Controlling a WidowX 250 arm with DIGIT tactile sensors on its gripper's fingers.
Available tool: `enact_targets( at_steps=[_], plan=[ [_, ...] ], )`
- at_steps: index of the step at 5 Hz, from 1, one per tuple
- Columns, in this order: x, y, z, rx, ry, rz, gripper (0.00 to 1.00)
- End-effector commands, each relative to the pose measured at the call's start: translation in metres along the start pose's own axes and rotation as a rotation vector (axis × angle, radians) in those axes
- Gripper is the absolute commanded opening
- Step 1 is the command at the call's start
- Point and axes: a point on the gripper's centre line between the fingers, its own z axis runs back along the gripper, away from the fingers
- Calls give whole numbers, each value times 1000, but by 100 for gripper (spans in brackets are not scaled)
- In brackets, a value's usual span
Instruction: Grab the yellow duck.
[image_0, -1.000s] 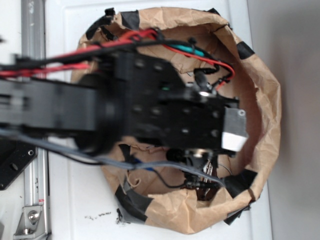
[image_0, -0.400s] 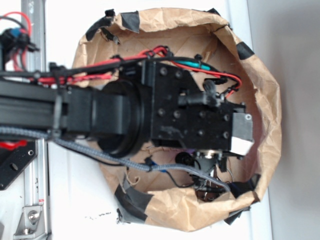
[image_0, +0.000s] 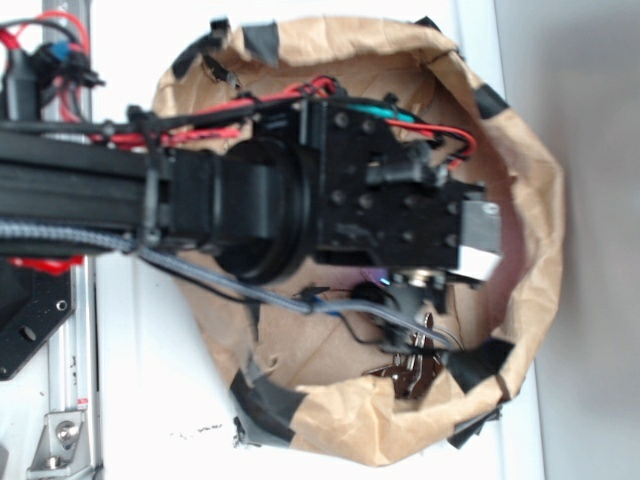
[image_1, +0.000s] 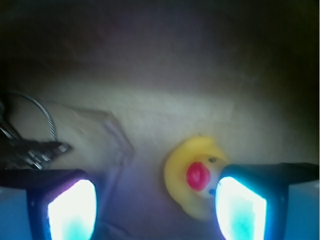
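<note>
Arm (image_0: 250, 200) reaches down into the bag (image_0: 520, 150); gripper (image_1: 155, 205) spread open, duck (image_1: 192, 175) between its fingers, against the right one.

Readable text: none in either view.
Robot arm (image_0: 300, 200): black housing with screws, no legible marking.
Paper bag (image_0: 530, 200): plain brown, no print.
Yellow duck (image_1: 192, 175): no lettering.
Worktop (image_0: 150, 400): small dark specks, not readable as characters.
</note>
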Motion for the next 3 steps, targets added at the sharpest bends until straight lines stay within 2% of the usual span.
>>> enact_targets(
  at_steps=[1, 3],
  plan=[
    [-11, 37, 28, 98, -70, 107, 100],
    [-1, 39, 35, 95, -94, 115, 100]
  ],
)
